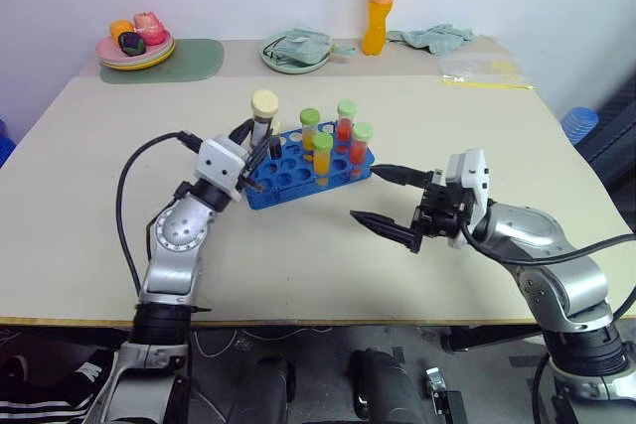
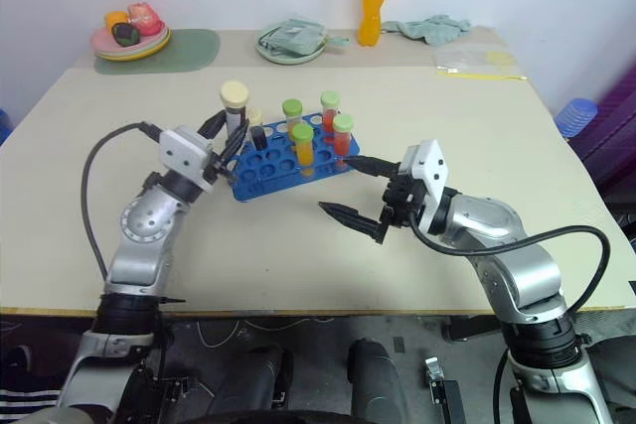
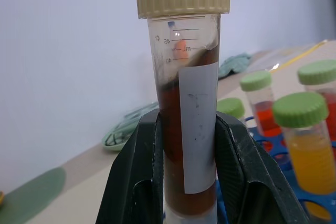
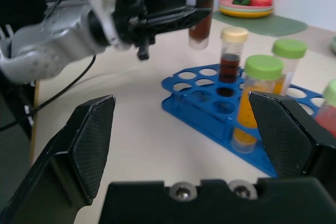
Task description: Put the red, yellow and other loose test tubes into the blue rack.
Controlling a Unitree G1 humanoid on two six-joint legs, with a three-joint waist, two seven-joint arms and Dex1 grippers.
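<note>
Rack [image 1: 298,174] holds five capped tubes; left pincer [image 1: 256,151] grips dark-brown tube [image 3: 186,129]; right pincer [image 1: 390,204] wide, empty.

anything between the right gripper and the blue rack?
Nothing: bare tabletop between the open right gripper and the blue rack in the left eye view; the upper fingertip nearly reaches the rack's near corner.

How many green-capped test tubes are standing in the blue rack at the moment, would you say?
4, all at the far right end of the blue rack: red ones at and, orange-yellow ones at and. None seems hidden.
</note>
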